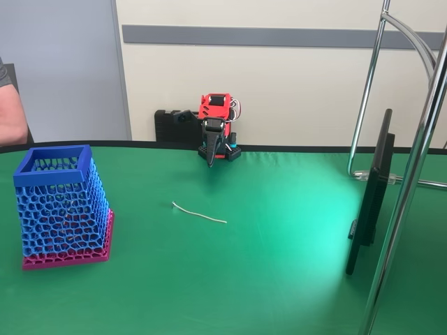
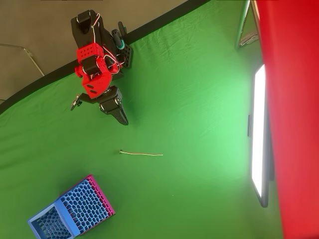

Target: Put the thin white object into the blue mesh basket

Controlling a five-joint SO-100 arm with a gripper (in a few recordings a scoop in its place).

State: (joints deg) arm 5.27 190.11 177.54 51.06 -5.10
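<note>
Gripper: I am looking at my gripper (image 1: pixel 210 159) hanging nose-down at the back of the table, folded close to the arm's red and black body; in the overhead view the gripper (image 2: pixel 121 118) is pointing toward the open cloth. The fingers are lying together to a point with nothing between them, so I am reading the hand as closed and empty.

Thin white object: I am seeing the thin white object (image 1: pixel 199 213) lying flat on the green table (image 1: pixel 279 279), well apart from the fingertips and in front of them. From above, the strand (image 2: pixel 141 154) is running roughly left to right, slightly wavy, untouched.

Blue mesh basket: the blue mesh basket (image 1: pixel 59 202) is standing upright on its magenta base at the left of the fixed view, well apart from the strand. In the overhead view the basket (image 2: pixel 70 211) is sitting at the lower left. I cannot tell for sure what is inside it.

Progress: I am judging that nothing is done yet; the reach, the pinch on a very thin strand, the carry and the drop are all left.

Risk: I am expecting the strand to be hard to pinch off flat cloth.
</note>
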